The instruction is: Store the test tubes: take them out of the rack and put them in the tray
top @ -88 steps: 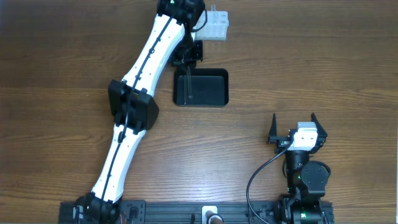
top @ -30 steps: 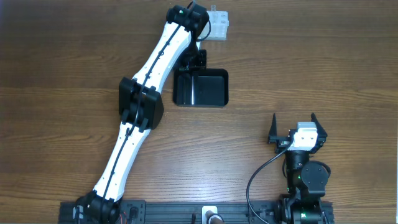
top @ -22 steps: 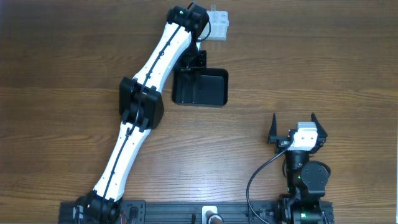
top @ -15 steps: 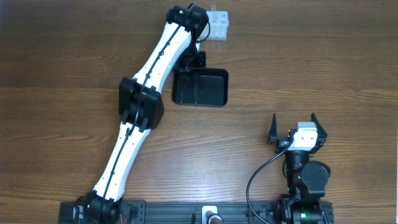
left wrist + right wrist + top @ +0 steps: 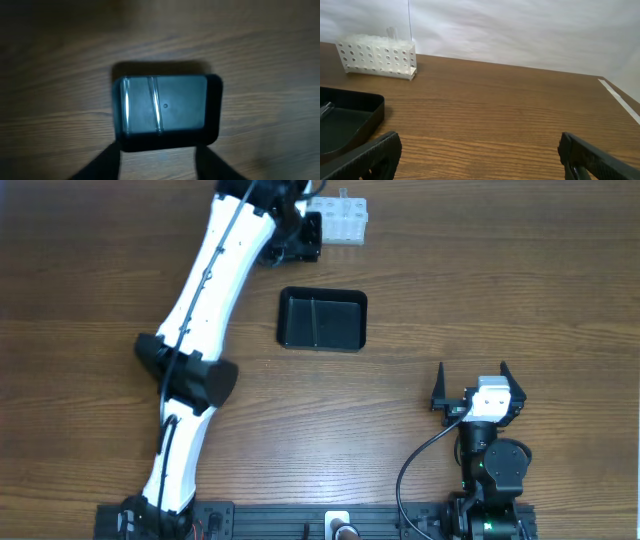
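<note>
A brown wooden surface (image 5: 520,270) carries the white rack (image 5: 340,220) at its far edge and the black tray (image 5: 345,322) a little nearer the arms, the two apart. Two test tubes (image 5: 156,106) lie side by side in the tray, towards one end of it, and at least one upright tube (image 5: 392,33) stands out of the rack; whether more wait there is hard to tell, since the glass is clear. The left claw (image 5: 157,150) hangs raised, released and empty, and its own camera looks down on the tray. The right claw (image 5: 472,387) rests near its base, well apart from everything, also released. The main risk from here is probably at the rack: it looks like light plastic, so a pull that is not straight up could drag or tip it and spill what it holds. The tube is smooth and thin, so a pinch off its centre line could let it slip or swing. At the tray, a drop from too high could knock the loose tubes already there, which can roll or crack.
</note>
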